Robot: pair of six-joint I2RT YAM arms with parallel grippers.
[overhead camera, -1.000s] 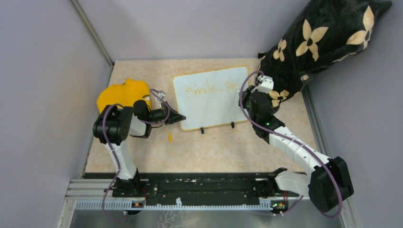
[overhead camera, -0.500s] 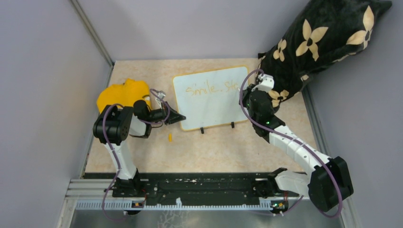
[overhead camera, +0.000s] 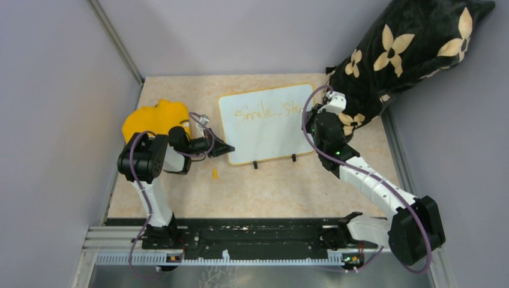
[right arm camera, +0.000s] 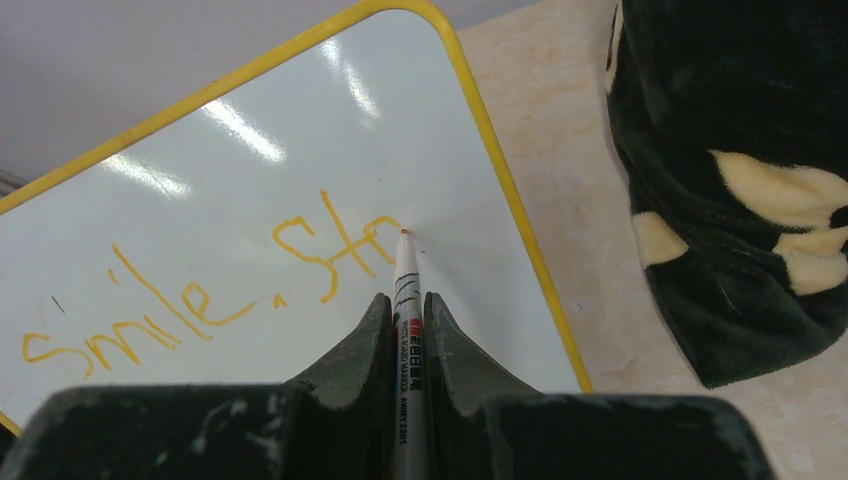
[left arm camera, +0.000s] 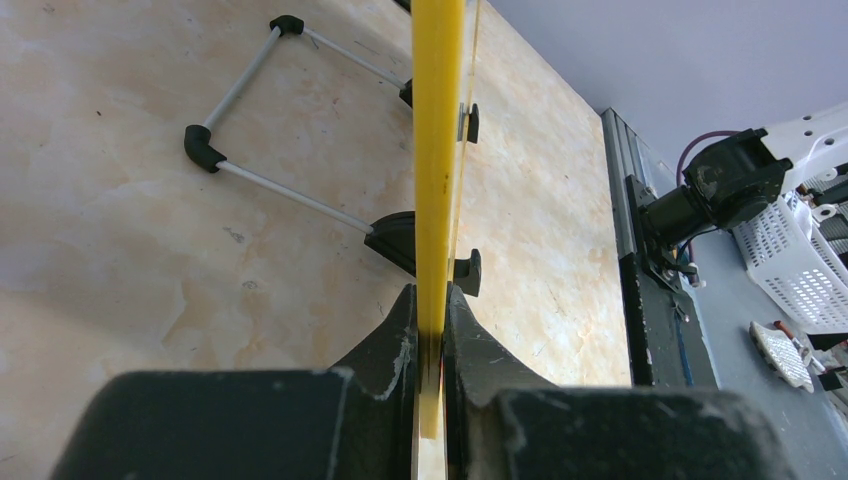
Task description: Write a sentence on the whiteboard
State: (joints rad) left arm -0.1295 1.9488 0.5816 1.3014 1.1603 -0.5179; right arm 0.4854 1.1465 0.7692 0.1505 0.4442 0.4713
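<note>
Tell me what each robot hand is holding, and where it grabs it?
The right gripper pinches the marker by its barrel; the left gripper clamps the whiteboard by its side edge.

White arm links, bulky black joints, looping purple cables, scuffed black hands.

Whiteboard between cloth and pillow

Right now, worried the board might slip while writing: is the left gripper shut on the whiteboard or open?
Shut on it: the left gripper has its fingers pressed against both sides of the whiteboard, seen edge-on.
</note>
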